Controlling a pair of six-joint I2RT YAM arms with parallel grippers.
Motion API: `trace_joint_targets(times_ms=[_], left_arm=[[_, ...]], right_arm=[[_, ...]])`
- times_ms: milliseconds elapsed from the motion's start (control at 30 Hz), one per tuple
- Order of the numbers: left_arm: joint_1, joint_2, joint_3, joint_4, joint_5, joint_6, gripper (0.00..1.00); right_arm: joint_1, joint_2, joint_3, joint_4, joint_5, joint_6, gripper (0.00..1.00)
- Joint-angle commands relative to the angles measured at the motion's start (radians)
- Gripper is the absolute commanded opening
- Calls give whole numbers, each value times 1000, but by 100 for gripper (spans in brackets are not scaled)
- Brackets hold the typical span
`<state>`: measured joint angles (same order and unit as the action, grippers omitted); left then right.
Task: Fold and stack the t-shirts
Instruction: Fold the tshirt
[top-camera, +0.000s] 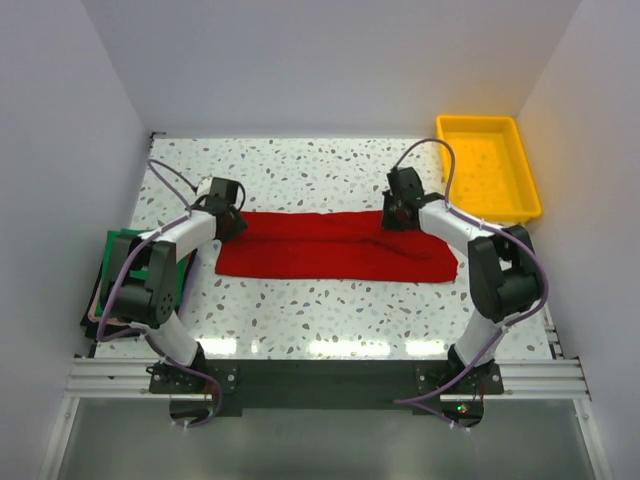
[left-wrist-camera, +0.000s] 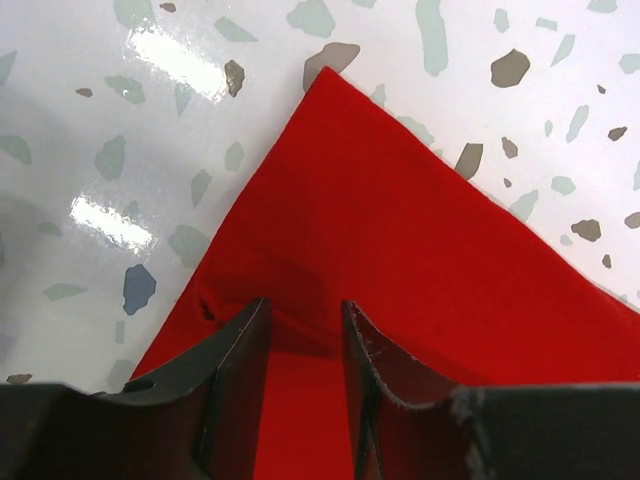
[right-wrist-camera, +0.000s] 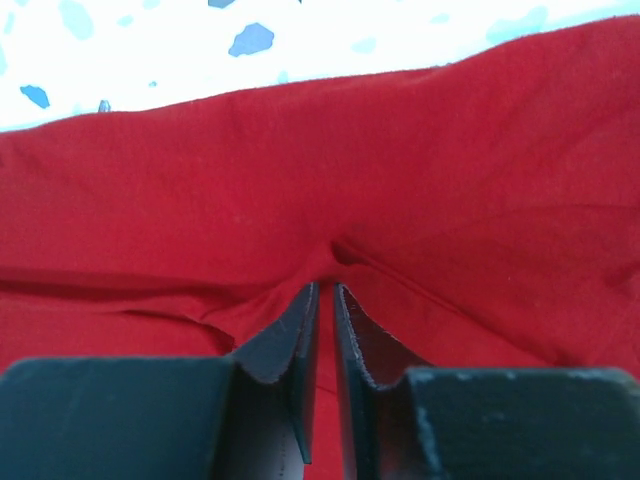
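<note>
The red t-shirt (top-camera: 335, 258) is lying folded into a long band across the middle of the table (top-camera: 330, 315), running left to right. Its far-left corner is showing as a clean point in the left wrist view (left-wrist-camera: 400, 220).

The left gripper (top-camera: 230, 222) is sitting over that corner. In its own camera the gripper (left-wrist-camera: 300, 310) is holding its jaws apart, with flat red cloth showing in the gap between them.

The right gripper (top-camera: 398, 215) is bearing down on the shirt's far edge towards the right end. Seen from its wrist, the gripper (right-wrist-camera: 322, 290) is just above the fabric (right-wrist-camera: 300, 180), with its fingers nearly together and the cloth creased beneath the tips.

The dark green t-shirt (top-camera: 115, 250) is resting at the table's left edge, partly hidden under the left arm. It seems to be lying on top of other cloth, though the view there is too poor to be sure.

A yellow tray (top-camera: 480, 122) is standing at the far right corner, close to the red shirt's right end.
</note>
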<state>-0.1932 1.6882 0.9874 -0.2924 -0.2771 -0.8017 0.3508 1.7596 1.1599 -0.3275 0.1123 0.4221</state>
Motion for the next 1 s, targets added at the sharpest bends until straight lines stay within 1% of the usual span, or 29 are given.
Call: trace_joint_targets(times_ms=[0, 200, 333, 367, 400, 467, 500, 600, 833, 967], left_arm=[[-6, -47, -24, 41, -20, -14, 39], [-6, -61, -53, 58, -7, -22, 38], [-6, -71, -75, 67, 4, -28, 38], [-6, -74, -81, 71, 6, -31, 38], [-6, -81, -88, 73, 6, -33, 37], [-6, -93, -98, 81, 4, -36, 37], [-6, -93, -104, 81, 4, -37, 37], [-6, -93, -110, 82, 6, -39, 38], [-6, -91, -122, 91, 13, -44, 37], [-6, -93, -121, 95, 16, -44, 37]], right_arm=[[7, -81, -25, 5, -5, 1, 13], [13, -123, -52, 5, -2, 7, 8], [22, -158, -68, 4, 1, 14, 10], [22, -164, -68, 1, 15, 14, 13], [22, -166, -66, -1, 26, 14, 23], [22, -158, -43, -18, 55, 6, 36], [20, -149, -33, -24, 62, 3, 45], [22, -108, 18, -42, 79, -5, 55], [24, 4, 98, -65, 98, 7, 56], [31, 57, 126, -77, 124, 23, 54]])
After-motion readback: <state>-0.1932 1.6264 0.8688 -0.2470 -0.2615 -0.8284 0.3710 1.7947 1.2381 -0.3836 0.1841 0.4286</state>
